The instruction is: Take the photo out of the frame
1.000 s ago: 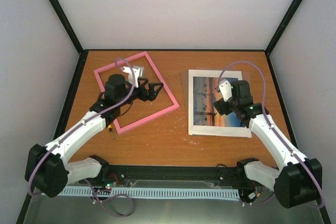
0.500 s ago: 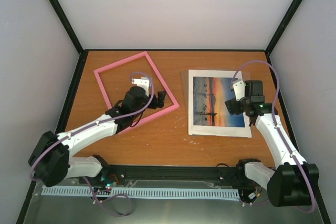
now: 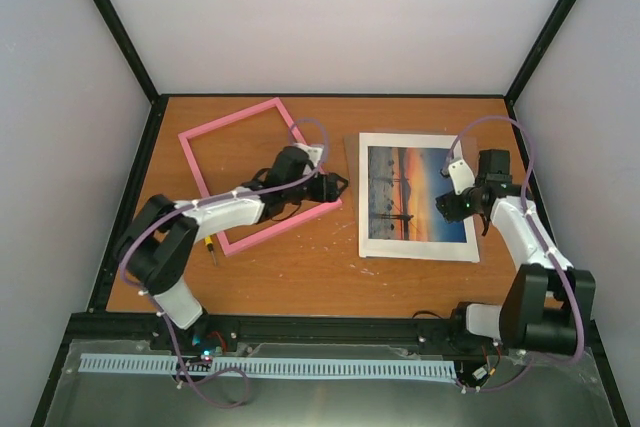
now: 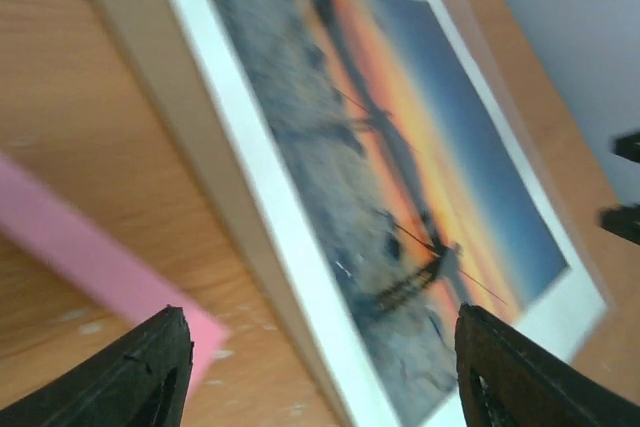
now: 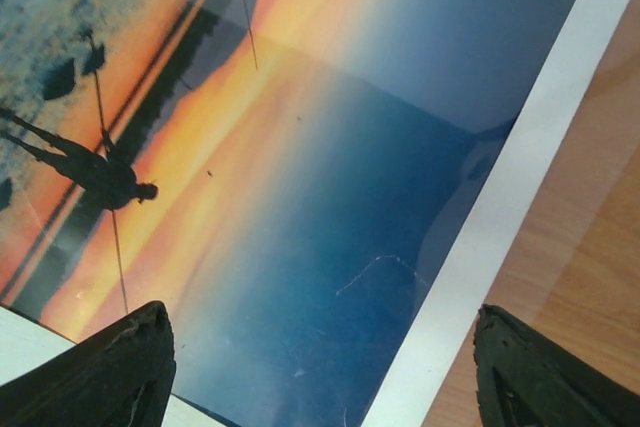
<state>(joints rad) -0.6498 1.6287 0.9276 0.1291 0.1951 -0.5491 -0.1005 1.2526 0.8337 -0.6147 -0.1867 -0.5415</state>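
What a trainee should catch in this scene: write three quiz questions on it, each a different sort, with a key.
1. True or false: the photo lies inside the frame.
2. The right gripper is above: A the photo, B the frame, C neither.
3. Fill in: the left gripper, near the frame's right corner, is ___ (open or shut).
Key: 1 false, it lies on the table to the right of the empty frame; 2 A; 3 open.
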